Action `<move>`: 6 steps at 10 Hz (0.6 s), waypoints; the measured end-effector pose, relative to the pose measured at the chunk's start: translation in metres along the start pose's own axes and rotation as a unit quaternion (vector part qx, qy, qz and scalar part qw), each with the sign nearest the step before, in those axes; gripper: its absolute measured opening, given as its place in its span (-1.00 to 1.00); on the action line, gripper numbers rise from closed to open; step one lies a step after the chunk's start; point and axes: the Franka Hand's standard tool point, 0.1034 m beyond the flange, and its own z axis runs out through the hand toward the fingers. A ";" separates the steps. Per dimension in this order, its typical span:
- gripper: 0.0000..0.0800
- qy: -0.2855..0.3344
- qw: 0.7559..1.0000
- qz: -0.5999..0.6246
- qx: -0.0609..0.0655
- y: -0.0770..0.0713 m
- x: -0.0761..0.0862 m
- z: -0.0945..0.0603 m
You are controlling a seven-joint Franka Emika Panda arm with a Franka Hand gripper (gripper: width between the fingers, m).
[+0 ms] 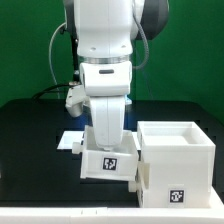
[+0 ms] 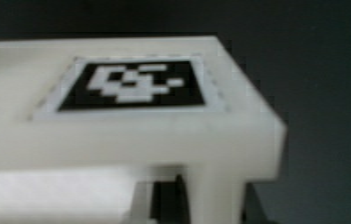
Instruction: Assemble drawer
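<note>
The drawer (image 1: 108,162), a small white box, is held in my pincer above the black table (image 1: 30,150) right beneath my wrist, and I place everything else from it. The table is the biggest thing here, dark and spreading out to every side of the drawer. My arm (image 1: 105,60) comes next, a thick white column rising straight above the drawer and hiding what lies behind it. The casing (image 1: 175,150), a larger white hollow box with its opening upward, stands just beside the drawer on the exterior view's right. The two look close enough to touch, though I cannot tell whether they do. A thin flat white piece (image 1: 68,140) lies on the table behind the drawer toward the exterior view's left, partly covered by my arm. My pincer (image 1: 108,143) is down at the drawer's top, its fingers nearly closed, pinching the drawer's wall. Smallest are the black-and-white squares: the drawer's tag (image 1: 110,165) on its front face, and the casing's tag (image 1: 178,197) low on its front. In the wrist view a white block (image 2: 207,125) fills the picture, blurred, bearing a close tag (image 2: 136,85) near one corner, and I cannot tell which box it is
</note>
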 end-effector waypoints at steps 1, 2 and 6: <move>-0.92 0.002 1.000 -0.004 -0.001 0.015 0.002 -0.004; -0.92 0.004 1.000 -0.012 0.000 0.023 0.002 -0.005; -0.92 0.006 1.000 -0.005 0.008 0.019 0.009 0.001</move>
